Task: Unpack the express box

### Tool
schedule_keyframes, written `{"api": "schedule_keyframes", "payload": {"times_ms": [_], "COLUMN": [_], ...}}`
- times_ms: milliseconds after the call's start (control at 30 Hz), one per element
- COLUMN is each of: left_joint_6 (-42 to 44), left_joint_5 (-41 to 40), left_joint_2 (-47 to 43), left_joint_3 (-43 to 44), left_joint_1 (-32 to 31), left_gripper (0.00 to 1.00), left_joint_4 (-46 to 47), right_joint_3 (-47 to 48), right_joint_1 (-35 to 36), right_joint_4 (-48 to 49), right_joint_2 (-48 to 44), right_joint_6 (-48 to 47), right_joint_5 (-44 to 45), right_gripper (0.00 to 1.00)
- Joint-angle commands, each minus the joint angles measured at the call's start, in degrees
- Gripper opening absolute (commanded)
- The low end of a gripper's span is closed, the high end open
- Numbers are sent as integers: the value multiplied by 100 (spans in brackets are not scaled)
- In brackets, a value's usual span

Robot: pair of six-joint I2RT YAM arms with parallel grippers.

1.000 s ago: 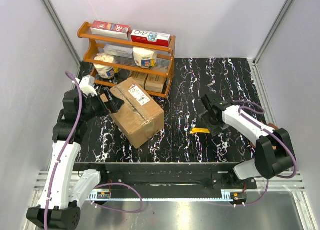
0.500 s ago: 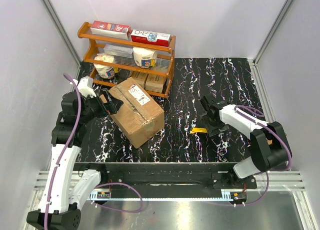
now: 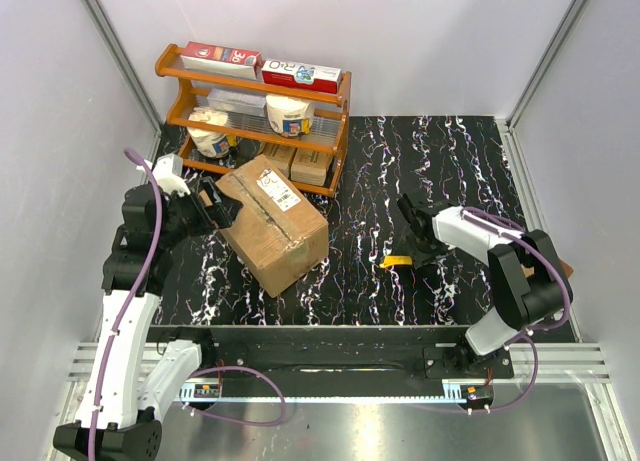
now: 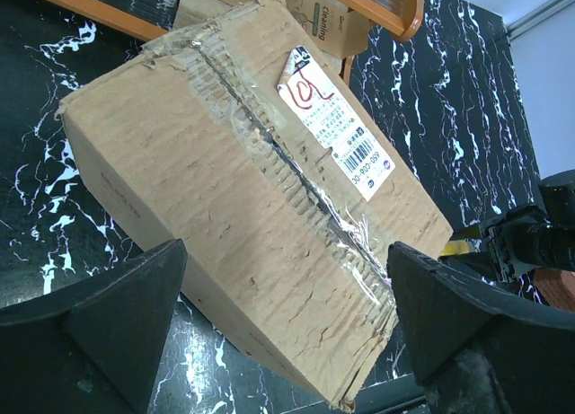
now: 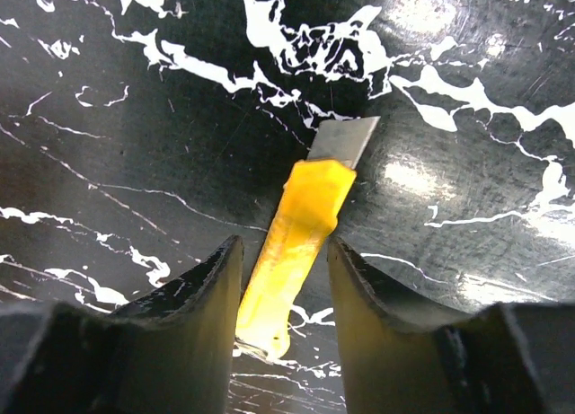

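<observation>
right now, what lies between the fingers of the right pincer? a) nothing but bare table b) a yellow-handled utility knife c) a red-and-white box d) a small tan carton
B: in the right wrist view a yellow-handled utility knife, blade out, lies on the black marbled table between the two fingers of the right pincer.

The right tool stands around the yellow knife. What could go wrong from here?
1. The yellow knife lies slanted between the fingers of the right tool, with gaps on both sides; it may twist or slip when gripped.
2. Its blade is extended; a crooked grip could miss the tape seam on the express box and cut the cardboard instead.
</observation>
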Motion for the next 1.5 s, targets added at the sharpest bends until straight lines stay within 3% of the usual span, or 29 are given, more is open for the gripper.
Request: {"api": "schedule_keyframes", "payload": {"times_ms": [0, 200, 233, 267, 367, 600, 633, 800, 933, 1100, 1133, 1167, 1267, 1467], "left_joint_6": [83, 92, 92, 92, 92, 109, 109, -57, -233, -1041, -1155, -1365, -1961, -3063], "left_joint_5": [-180, -268, -268, -294, -268, 39, 153, 619, 1872, 2939, 3166, 3256, 3327, 3468], "left_joint_2": [-121, -173, -182, -191, -208, -191, -156, -50, -50, -42, -24, -6, 64, 459], "left_joint_3": [90, 82, 73, 73, 64, 204, 274, 415, 442, 398, 415, 433, 424, 319], "left_joint_1": [28, 28, 28, 36, 28, 28, 28, 37, 28, -7, -7, -51, -182, -1024], "left_gripper": [99, 99, 99, 99, 99, 99, 99, 99, 99, 99, 99, 99, 99, 99], "left_joint_4": [127, 109, 101, 92, 83, 83, 74, 258, 723, 1857, 2119, 2235, 2762, 4265], "right_joint_3": [97, 53, 45, 36, 53, 763, 835, 1257, 1319, 1644, 1670, 1714, 1941, 2548], "right_joint_1": [-44, -44, -44, -53, -53, -53, -53, -53, -61, -44, -44, -35, 87, 711], "right_joint_4": [39, 65, 65, 83, 179, 926, 1092, 2208, 3657, 5731, 6135, 6991, 8278, 9030], "right_joint_2": [152, 310, 319, 337, 319, -110, -207, -743, -1183, -1333, -1316, -1255, -1088, -797], "right_joint_6": [170, 205, 197, 162, -39, -2227, -2769, -3766, -4512, -4112, -3649, -3375, -2442, -2009], "right_joint_5": [293, 267, 267, 276, 293, -13, -354, -1550, -3435, -5548, -6152, -6410, -7053, -7669], "right_gripper": [47, 47, 43, 30, 17, 0, 0, 0, 0, 0, 0, 0, 0, 0]}}
